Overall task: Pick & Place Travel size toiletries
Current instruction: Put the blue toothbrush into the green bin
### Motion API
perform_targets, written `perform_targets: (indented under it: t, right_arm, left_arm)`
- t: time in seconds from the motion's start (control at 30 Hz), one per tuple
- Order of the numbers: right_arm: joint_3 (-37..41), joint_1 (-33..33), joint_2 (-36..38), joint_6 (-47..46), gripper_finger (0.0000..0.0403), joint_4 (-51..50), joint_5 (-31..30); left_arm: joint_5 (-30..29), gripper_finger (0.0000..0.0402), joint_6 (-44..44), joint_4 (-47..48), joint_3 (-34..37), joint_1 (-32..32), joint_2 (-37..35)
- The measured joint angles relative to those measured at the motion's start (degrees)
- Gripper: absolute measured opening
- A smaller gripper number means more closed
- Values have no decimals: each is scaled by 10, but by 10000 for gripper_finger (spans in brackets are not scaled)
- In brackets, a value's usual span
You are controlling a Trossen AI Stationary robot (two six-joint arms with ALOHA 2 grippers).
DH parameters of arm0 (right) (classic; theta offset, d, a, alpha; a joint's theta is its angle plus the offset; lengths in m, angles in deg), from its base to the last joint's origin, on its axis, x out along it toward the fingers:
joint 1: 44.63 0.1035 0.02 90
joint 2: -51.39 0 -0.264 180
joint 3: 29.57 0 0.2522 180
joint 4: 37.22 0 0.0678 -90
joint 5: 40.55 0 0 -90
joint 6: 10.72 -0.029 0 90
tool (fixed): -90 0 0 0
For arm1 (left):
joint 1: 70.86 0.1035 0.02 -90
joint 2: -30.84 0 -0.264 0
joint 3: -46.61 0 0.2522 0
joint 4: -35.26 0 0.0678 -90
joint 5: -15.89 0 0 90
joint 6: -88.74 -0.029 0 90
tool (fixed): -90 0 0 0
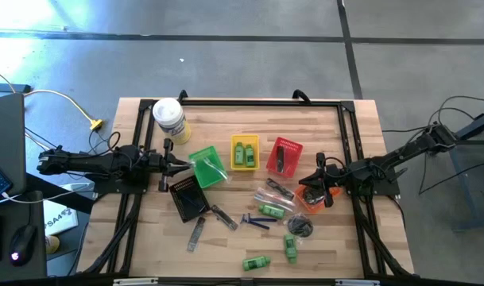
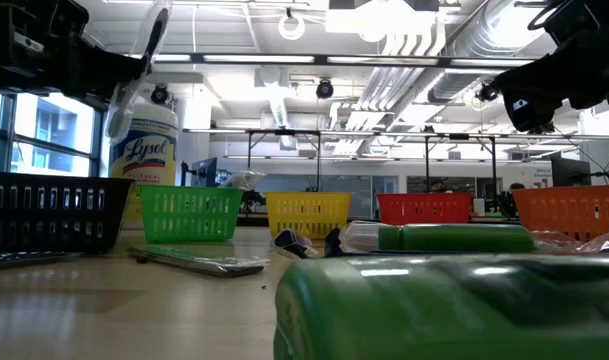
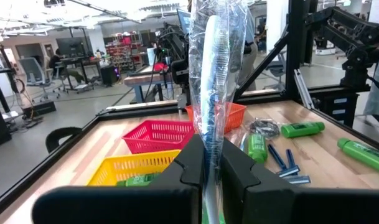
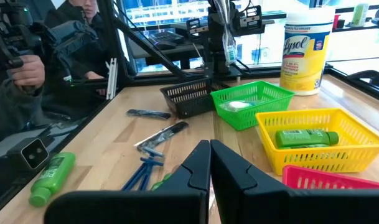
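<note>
My left gripper (image 1: 180, 165) hovers at the green basket's (image 1: 207, 167) left rim, shut on a clear-wrapped white stick (image 3: 212, 74). My right gripper (image 1: 309, 184) hangs over the orange basket (image 1: 308, 202), and its fingers (image 4: 209, 163) are shut and hold nothing. Loose on the table lie green mini bottles (image 1: 272, 210) (image 1: 256, 262), blue razors (image 1: 253, 222), grey combs (image 1: 195, 232) and clear packets (image 1: 272, 193). The yellow basket (image 1: 244, 152) holds green bottles. The red basket (image 1: 284, 156) holds a dark piece. My left gripper pinches the wrapped stick between its two fingers (image 3: 192, 162), partway along the wrapper (image 3: 211, 146). The fingers come in about level from the table's left. The stick stands upright across the fingertips, lifted clear of the table, at the green basket's left rim.
A black basket (image 1: 188, 197) sits just near of the left gripper. A white Lysol canister (image 1: 169, 119) stands at the table's far left corner. A black frame (image 1: 257, 102) runs along the far edge. A person (image 4: 27, 68) sits beyond the table's near edge.
</note>
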Motion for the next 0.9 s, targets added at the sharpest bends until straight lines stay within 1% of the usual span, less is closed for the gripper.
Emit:
perform_targets:
  t: [0.43, 0.6, 0.9]
  right_arm:
    - [0, 0, 0, 0, 3, 4, 0]
    - [0, 0, 0, -2, 3, 4, -24]
    - [0, 0, 0, -2, 3, 6, -25]
  left_arm:
    - [0, 15, 1, 0, 0, 0, 0]
    - [0, 15, 11, 0, 0, 0, 0]
    - [0, 17, 12, 10, 0, 0, 0]
